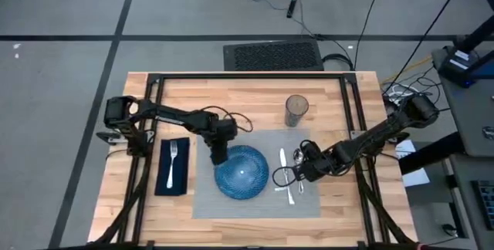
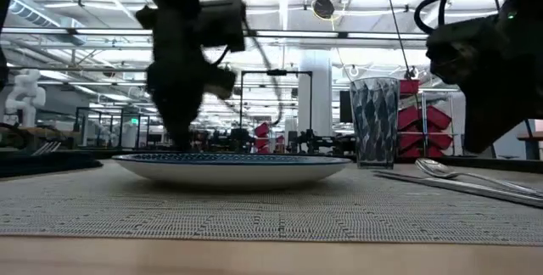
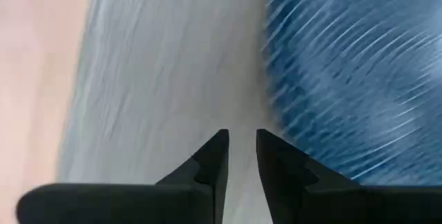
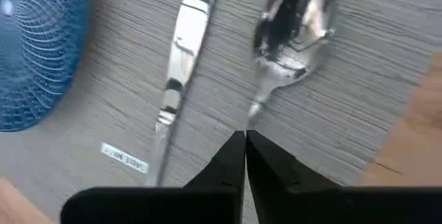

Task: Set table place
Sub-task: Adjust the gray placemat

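We see the right gripper low over the placemat, its two dark fingers pressed together with nothing between them, and its tips sit just above the spoon's thin handle. The spoon lies on the placemat near the mat's right edge, bowl end away from the gripper. Just beside the spoon lies a shiny knife, side by side with it and not touching it. A small white tag shows on the mat near the knife. On the other side of the knife sits the blue plate, round, with thin pale lines on it, resting in the middle of the placemat. The left gripper is at the plate's left rim, just above the grey mat, with its fingers only a little apart and holding nothing. The placemat lies flat on the table, closer to the front edge than to the back edge. A glass with a dark pattern stands upright on the bare wood just past the mat's back edge, toward the right. A dark blue napkin lies on the wood near the table's left edge, well apart from the plate, and a fork rests on top of it.
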Tool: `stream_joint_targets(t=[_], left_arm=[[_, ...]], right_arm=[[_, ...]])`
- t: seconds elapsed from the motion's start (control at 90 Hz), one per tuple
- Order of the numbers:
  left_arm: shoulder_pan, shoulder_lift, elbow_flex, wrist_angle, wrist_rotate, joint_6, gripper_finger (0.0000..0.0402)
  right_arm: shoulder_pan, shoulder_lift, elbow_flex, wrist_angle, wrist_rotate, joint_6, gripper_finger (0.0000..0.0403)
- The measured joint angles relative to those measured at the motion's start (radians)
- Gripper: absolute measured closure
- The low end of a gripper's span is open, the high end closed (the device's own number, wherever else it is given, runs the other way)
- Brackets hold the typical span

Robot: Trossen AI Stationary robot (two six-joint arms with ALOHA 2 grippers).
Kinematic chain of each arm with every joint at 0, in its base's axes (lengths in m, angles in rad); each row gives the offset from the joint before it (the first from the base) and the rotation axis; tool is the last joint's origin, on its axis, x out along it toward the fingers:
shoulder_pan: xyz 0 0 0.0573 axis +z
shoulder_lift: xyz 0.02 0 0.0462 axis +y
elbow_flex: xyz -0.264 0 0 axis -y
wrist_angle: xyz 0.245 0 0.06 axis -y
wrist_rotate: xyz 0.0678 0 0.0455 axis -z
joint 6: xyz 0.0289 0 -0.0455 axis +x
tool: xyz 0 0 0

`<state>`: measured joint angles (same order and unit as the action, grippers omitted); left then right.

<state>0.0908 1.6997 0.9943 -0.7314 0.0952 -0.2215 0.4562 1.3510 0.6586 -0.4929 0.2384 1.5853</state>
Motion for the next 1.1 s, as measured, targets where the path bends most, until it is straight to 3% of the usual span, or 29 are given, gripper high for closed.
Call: stream_joint_targets(t=[0.5, 0.8, 1.1], left_arm=[[-0.087, -0.006, -0.115, 0.02, -0.005, -0.036, 0.0341], [-0.087, -0.005, -0.118, 0.05, -0.029, -0.06, 0.0341], [-0.085, -0.002, -0.12, 0.113, -0.087, -0.049, 0.0341]], right_arm=[[-0.092, 0.02, 0.0, 0.161, -0.014, -0.131, 0.0403], [-0.228, 0.143, 0.0, 0.327, -0.138, -0.307, 0.0403], [-0.205, 0.159, 0.0, 0.364, -0.145, -0.332, 0.0403]])
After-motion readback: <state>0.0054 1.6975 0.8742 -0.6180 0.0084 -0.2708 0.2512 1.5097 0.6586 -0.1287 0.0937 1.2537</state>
